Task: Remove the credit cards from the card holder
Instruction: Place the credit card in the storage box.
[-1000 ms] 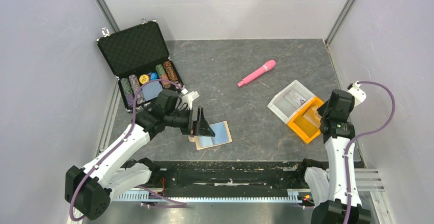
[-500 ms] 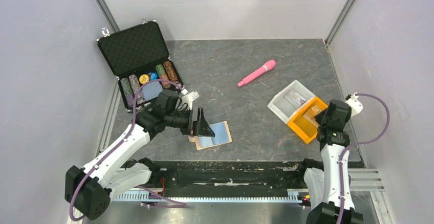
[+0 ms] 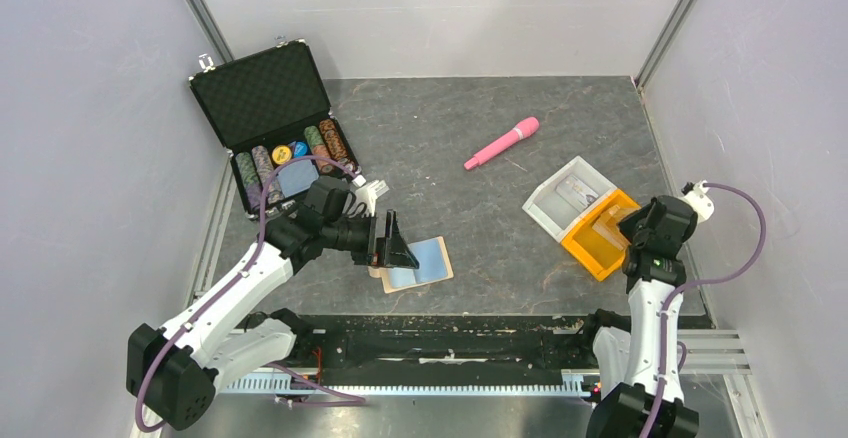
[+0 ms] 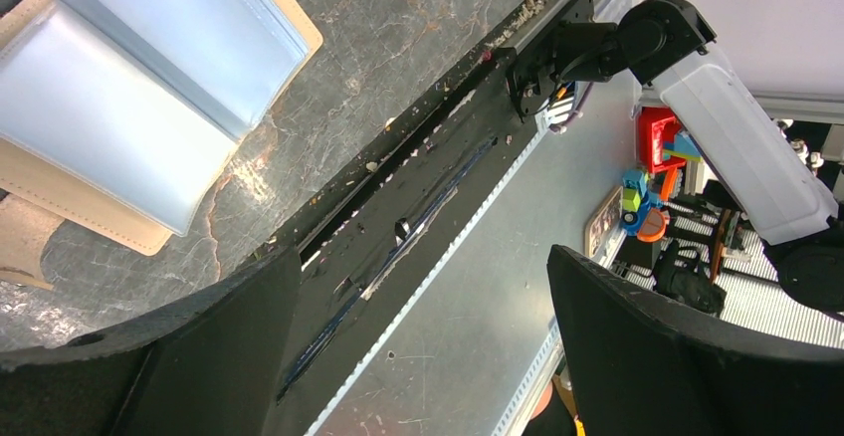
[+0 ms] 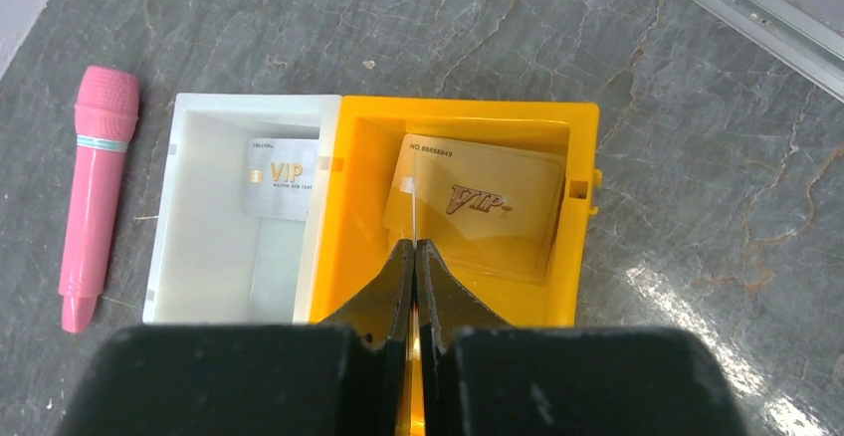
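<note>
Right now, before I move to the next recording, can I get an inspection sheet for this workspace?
Surface: dark stone-look table.
Job's things: wallet open flat, blue lining up; gold card in orange tray; silver card in white tray.
Clutter: open poker-chip case; pink toy microphone.
Grippers: left gripper open, close to wallet; right gripper shut above orange tray.
Cables: purple cable looped along each arm.
Surroundings: pale walls, metal frame posts.
</note>
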Available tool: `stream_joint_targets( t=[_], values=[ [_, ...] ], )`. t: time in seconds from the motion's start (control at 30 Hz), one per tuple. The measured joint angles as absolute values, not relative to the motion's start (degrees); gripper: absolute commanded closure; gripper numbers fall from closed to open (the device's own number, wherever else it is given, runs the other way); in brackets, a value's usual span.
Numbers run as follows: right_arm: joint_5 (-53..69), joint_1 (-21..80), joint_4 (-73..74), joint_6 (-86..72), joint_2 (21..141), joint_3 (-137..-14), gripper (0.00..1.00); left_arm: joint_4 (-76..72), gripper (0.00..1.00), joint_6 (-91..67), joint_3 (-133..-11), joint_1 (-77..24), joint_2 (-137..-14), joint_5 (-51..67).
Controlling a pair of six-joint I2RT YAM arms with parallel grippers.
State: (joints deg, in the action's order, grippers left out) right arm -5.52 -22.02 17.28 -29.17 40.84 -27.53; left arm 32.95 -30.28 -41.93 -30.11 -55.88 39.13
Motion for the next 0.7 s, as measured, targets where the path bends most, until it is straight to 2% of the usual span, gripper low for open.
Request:
stream_joint_targets(
  t=[0.4,0.57,0.7],
  values=[
    [1.32,-27.55,11.51,-29.21,41.67,-23.00,1.00,33.19,0.00,-30.28,-41.93,-30.13,-55.86,38.52],
    [3.29,-30.15,10.04,-29.08,42.11,-21.43,0.95,33.36,0.00,-30.28,-41.93,-30.15,-55.86,37.85],
    [4.36,-32.18,9.37,-28.88,43.24,-21.12,0.95,33.39,0.00,-30.28,-41.93,-30.15,-55.86,37.54]
  ],
)
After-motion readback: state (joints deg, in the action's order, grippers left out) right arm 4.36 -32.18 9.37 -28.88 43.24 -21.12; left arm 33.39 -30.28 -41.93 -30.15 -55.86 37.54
